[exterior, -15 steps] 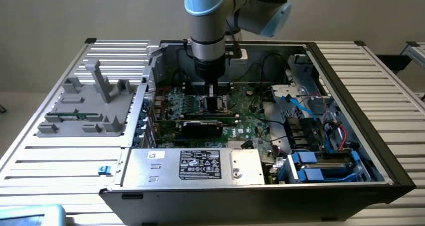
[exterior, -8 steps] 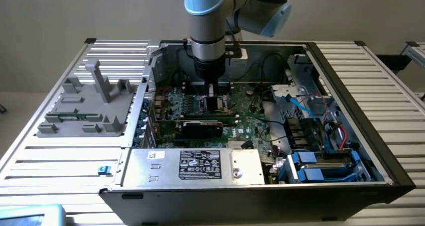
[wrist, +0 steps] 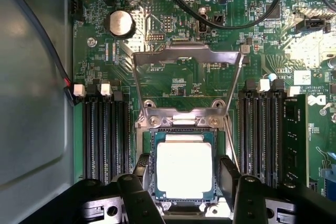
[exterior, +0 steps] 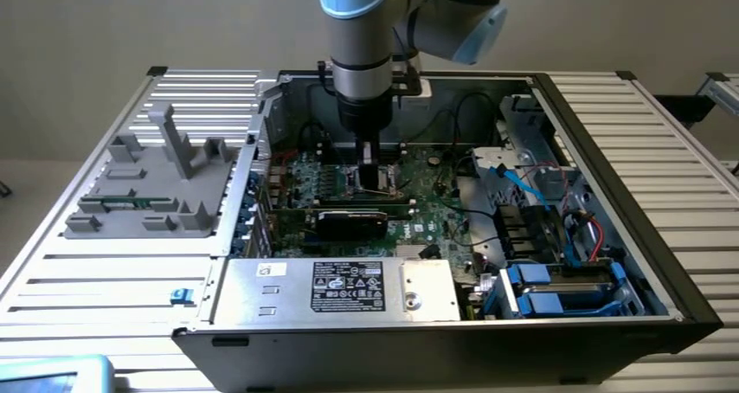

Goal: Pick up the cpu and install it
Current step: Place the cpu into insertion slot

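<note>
Cpu (wrist: 184,172) lying flat in the socket (wrist: 181,119), directly under my gripper (wrist: 185,165), my fingers (wrist: 229,176) spread either side, seemingly just clear of its edges, holding nothing.

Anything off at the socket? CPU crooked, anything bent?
Nothing stands out. The cpu lies flat and square in the socket, edges parallel to its rim. The load plate stands swung open, looking straight, not bent.

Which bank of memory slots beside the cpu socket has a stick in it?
The bank farther from the coin battery; its outermost slot holds a green stick, the other bank stands empty.
</note>
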`<state>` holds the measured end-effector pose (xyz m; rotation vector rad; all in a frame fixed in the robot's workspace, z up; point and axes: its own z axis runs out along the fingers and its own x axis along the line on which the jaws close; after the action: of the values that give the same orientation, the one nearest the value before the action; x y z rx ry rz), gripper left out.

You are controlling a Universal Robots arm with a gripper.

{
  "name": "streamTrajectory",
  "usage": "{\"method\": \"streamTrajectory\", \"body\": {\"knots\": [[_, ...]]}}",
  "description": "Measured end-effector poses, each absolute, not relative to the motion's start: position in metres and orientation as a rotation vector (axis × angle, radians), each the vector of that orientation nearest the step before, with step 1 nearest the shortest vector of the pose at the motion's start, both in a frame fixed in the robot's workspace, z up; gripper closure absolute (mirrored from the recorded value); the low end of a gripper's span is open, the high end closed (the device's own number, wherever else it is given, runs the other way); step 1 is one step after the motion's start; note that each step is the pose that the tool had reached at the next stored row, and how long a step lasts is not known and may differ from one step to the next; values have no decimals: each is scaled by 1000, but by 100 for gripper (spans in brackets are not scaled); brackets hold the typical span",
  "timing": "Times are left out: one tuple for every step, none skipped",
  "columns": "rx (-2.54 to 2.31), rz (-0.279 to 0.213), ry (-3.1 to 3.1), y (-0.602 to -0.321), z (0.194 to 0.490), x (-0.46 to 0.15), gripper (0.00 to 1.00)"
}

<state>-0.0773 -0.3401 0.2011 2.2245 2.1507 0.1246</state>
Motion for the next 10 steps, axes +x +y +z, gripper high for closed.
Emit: {"method": "streamTrajectory", "body": {"knots": [[2225,125,2151,-340,203,-77,37],[2225,126,2151,-340,206,-77,37],[2225,126,2151,-340,209,-77,37],[2226,127,2152,-340,213,-77,37],[2226,128,2152,-341,216,-77,37],[2226,129,2152,-341,219,-77,37],[2227,129,2153,-341,222,-77,37],[2227,129,2153,-341,225,-77,37],[2227,130,2153,-341,227,-77,37],[2227,130,2153,-341,229,-77,37]]}}
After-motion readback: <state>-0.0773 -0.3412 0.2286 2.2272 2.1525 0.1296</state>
